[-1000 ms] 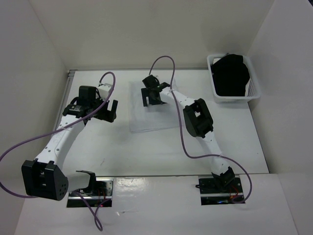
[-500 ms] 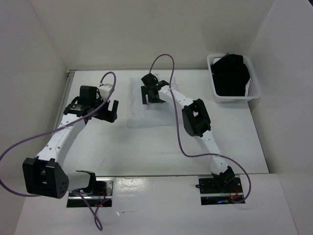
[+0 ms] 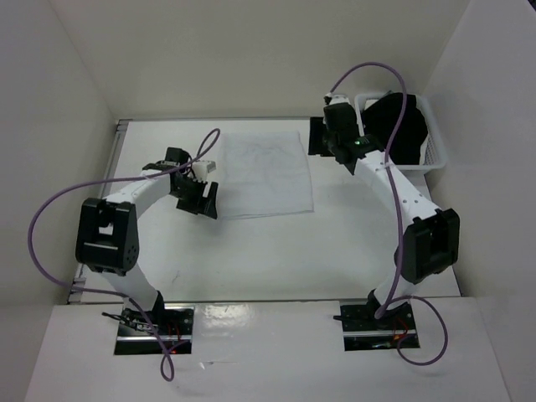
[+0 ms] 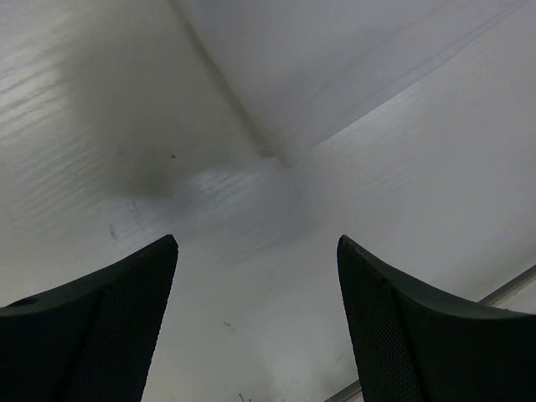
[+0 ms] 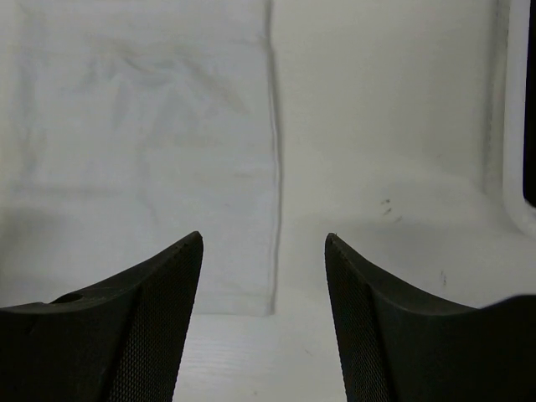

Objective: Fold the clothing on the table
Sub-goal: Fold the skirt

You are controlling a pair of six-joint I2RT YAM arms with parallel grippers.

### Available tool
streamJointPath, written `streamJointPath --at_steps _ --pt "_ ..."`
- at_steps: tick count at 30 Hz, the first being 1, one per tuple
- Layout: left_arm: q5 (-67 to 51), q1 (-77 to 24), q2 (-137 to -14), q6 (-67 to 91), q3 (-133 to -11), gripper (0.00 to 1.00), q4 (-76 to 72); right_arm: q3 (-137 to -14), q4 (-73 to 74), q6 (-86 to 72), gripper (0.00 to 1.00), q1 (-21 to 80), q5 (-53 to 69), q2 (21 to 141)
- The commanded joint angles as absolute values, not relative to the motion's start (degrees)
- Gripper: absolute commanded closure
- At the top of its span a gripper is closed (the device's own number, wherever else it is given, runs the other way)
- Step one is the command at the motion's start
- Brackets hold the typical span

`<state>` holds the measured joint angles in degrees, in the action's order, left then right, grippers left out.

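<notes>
Left arm [image 3: 142, 188]: up from base at near left, elbow folded high, forearm angled right and away. Left claw [image 3: 201, 197]: pointed down, jaws parted, nothing between, nothing touched. Right arm [image 3: 394, 188]: up from base at near right, elbow out to right, forearm stretched far and leftward. Right claw [image 3: 320, 138]: aimed left and down, jaws parted with slightly narrower gap, empty.

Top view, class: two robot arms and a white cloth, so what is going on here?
The white clothing lies spread flat on the table. The left pincer hangs open at its near left corner, and the right pincer is open beside its far right corner. Neither holds anything.
</notes>
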<state>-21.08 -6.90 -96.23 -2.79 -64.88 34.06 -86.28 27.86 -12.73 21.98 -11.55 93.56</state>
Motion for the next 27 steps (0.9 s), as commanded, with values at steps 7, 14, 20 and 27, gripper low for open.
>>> streamJointPath --at_steps 7,14,20,27 --pt "-29.97 -7.12 -103.97 -0.09 -67.94 0.24 30.5 -75.94 25.75 -7.21 0.35 21.09 -11.78 92.2" --pt "-31.82 -7.64 -106.34 3.16 -69.6 0.27 26.46 -74.27 24.7 -6.68 0.35 19.96 -11.25 91.67" --pt "-32.87 -8.17 -112.14 3.16 -70.14 0.46 26.46 -74.27 24.17 -6.68 0.35 19.43 -11.25 91.67" --pt "-32.17 -8.17 -112.15 2.64 -68.99 0.58 26.46 -73.74 23.64 -6.68 0.35 18.81 -10.11 91.67"
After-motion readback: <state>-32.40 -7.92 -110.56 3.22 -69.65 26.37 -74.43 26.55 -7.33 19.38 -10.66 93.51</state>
